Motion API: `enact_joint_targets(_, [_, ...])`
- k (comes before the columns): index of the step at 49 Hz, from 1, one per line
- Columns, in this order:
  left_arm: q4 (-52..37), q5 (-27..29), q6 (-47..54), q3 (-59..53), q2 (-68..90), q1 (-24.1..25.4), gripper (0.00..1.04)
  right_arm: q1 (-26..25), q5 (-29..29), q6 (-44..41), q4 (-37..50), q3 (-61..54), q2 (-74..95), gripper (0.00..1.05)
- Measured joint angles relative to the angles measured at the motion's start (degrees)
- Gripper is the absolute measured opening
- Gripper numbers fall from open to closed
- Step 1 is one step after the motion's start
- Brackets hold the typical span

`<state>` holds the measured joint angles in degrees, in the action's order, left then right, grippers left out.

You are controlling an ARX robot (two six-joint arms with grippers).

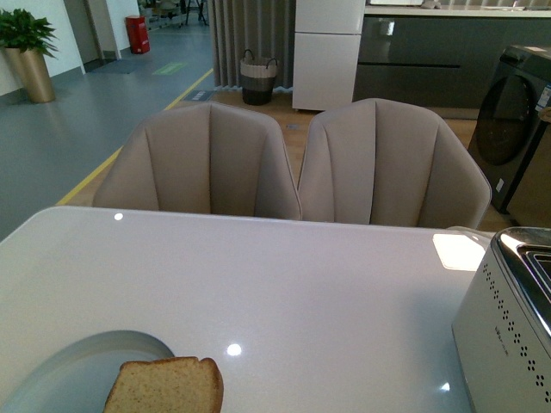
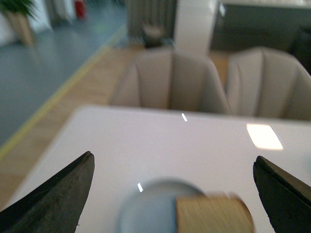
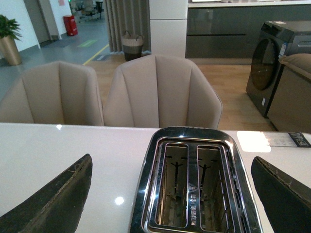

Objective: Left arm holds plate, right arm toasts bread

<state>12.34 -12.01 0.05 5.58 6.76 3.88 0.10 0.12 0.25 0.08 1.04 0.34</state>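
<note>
The pale blue-grey plate (image 1: 77,370) lies on the white table at the near left, with the tan bread slice (image 1: 165,385) on its near right part. Neither arm shows in the front view. In the left wrist view the left gripper (image 2: 172,187) is open and empty, its black jaws wide apart above the blurred plate (image 2: 146,208) and bread (image 2: 214,216). In the right wrist view the right gripper (image 3: 170,189) is open and empty, its jaws spread to either side of the toaster (image 3: 192,194), whose two slots are empty.
The toaster (image 1: 508,327) stands at the table's right edge. Two beige chairs (image 1: 207,159) (image 1: 392,163) sit behind the table's far edge. A washing machine (image 1: 516,120) stands on the floor at the far right.
</note>
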Motion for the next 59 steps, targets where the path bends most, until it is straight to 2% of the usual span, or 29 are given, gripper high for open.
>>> enact_joint_targets(2, [5.77, -5.16, 0.2, 2.25, 4.48, 1.84, 0.98, 0.0, -0.2, -0.02, 0.0, 0.0, 0.0, 0.96])
enact_joint_targets(5, [9.18, -7.96, 0.31, 2.91, 7.56, 3.34, 0.98, 0.0, -0.13, 0.0, 0.0, 0.0, -0.02, 0.96])
enact_joint_targets(16, [6.43, -13.18, 1.05, 4.5, 13.86, 8.83, 0.98, 0.0, -0.13, -0.02, 0.0, 0.0, -0.02, 0.96])
enact_joint_targets(20, [2.86, -15.21, 1.49, 4.96, 18.27, 11.13, 0.98, 0.0, -0.15, -0.02, 0.0, 0.0, -0.02, 0.96])
enact_joint_targets(25, [-5.66, -17.88, 2.05, 6.25, 28.04, 14.47, 0.98, 0.0, -0.13, -0.02, 0.0, 0.0, -0.02, 0.96])
enact_joint_targets(32, [-24.04, -19.5, 3.58, 10.05, 49.88, 17.84, 0.98, 0.0, -0.13, -0.02, 0.0, 0.0, -0.02, 0.96])
enact_joint_targets(37, [-32.46, -19.3, 5.16, 13.07, 63.1, 19.12, 0.98, 0.0, -0.15, -0.02, 0.0, 0.0, -0.02, 0.96])
enact_joint_targets(48, [-39.95, -20.83, 8.72, 22.25, 90.49, 21.33, 0.98, 0.0, -0.13, -0.02, 0.0, 0.0, -0.02, 0.96])
enact_joint_targets(59, [-44.02, -18.51, 10.43, 27.69, 104.72, 21.57, 0.98, 0.0, -0.13, -0.02, 0.0, 0.0, -0.02, 0.96])
